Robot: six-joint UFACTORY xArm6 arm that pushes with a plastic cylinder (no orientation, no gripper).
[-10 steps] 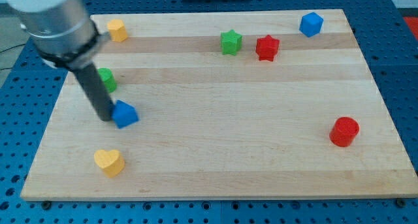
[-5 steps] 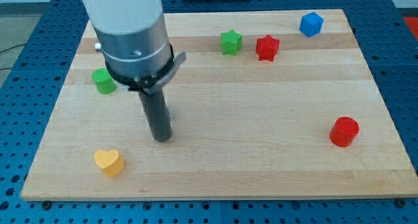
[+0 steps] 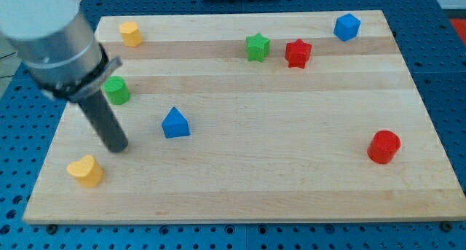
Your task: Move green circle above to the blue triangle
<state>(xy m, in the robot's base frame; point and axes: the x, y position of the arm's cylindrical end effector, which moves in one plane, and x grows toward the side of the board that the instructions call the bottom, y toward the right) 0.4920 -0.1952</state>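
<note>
One relation deciding the move: the small green circle block point(image 3: 116, 90) is sitting in the left part of the frame, up and left of the blue triangle block point(image 3: 175, 123), not straight above it.
Tip position: my tip point(image 3: 118, 147) is resting on the pale wooden surface point(image 3: 291, 162) at lower left, below the green circle and left of the blue triangle, touching neither.
Direction from tip to green circle: almost straight up the frame, with the rod's shaft passing just beside the circle's left edge.
Push needed, as I judge it: rightward along the surface, so the tip is needing to get to the circle's left side.
Claw state: none fitted, only a bare rod holding nothing.
Nearby block: a yellow heart block point(image 3: 85, 170) is lying at lower left of the tip.
</note>
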